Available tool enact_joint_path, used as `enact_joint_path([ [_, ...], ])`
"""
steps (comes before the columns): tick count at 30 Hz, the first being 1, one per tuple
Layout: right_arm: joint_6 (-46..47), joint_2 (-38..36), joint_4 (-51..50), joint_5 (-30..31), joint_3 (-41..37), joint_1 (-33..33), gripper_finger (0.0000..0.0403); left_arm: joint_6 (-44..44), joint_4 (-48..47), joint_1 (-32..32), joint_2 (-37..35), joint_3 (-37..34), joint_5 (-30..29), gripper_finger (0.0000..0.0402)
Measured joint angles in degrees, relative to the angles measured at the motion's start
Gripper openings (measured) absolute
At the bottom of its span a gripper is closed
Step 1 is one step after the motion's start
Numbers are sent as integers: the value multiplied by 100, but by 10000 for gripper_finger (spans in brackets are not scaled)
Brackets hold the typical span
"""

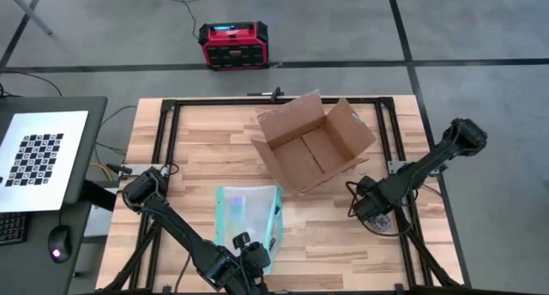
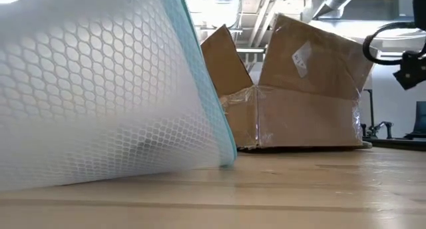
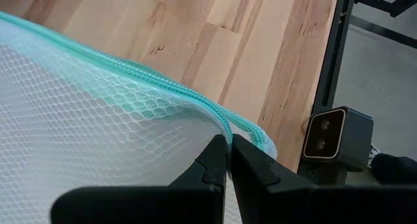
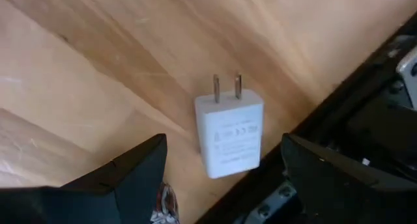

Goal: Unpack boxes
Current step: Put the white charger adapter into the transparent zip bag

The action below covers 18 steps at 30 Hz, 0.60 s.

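A: High view first. Where's the box being seen?

B: The cardboard box (image 1: 314, 145) is sitting on the table (image 1: 197, 149), far half, right of centre, flaps spread, nothing showing inside. A clear teal-edged pouch (image 1: 249, 213) is lying near the front edge, w/ the left gripper (image 1: 244, 259) positioned at its near end. The right gripper (image 1: 375, 211) is being held low over the table's right side, just in front of the box's right corner. A red and black case (image 1: 232, 45) is standing on the floor beyond the table.

A: Low view?

B: The pouch (image 2: 100, 89) is filling the left of the pic, mesh pattern visible. The box (image 2: 299, 102) is seen behind it, tape glinting on its side, flaps up.

A: Left wrist?

B: The fingers (image 3: 215, 168) are clamped tight on the pouch's (image 3: 98, 133) teal zip edge. So the left gripper (image 3: 229, 160) is gripping the pouch.

A: Right wrist?

B: The right gripper (image 4: 221, 159) is spread wide, nothing held. A white plug adapter (image 4: 229, 135) is lying flat on the wood between the fingers (image 4: 140, 168), prongs pointing away, not being touched.
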Motion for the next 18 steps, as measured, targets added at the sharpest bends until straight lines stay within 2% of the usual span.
enact_joint_path([
  [8,-179,81,865,-492,-722,-247,294,-7,-7,1,0,0,0,0],
  [13,-409,56,1162,-562,-840,-432,290,-12,4,-1,0,0,0,0],
  [16,-486,55,1319,-620,-808,-506,263,-14,8,0,0,0,0,0],
  [18,-496,57,1423,-688,-776,-519,221,-14,20,1,0,0,0,0],
])
